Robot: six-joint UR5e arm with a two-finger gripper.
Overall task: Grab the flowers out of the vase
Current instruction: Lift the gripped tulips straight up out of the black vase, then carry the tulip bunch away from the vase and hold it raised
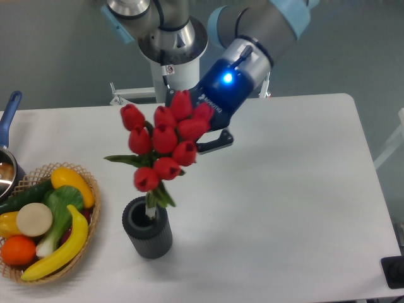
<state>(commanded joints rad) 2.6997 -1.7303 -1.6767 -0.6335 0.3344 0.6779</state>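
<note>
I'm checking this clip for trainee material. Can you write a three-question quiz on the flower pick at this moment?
1. True or false: the flowers are lifted fully clear of the vase.
2. What holds the bunch? A) the hand B) the wicker basket C) nothing
3. Fill in: the vase stands ____ on the table.

Key
1. False: the stem tips look to be at the vase mouth.
2. A: the hand is closed on the bunch behind the buds.
3. Upright.
</note>
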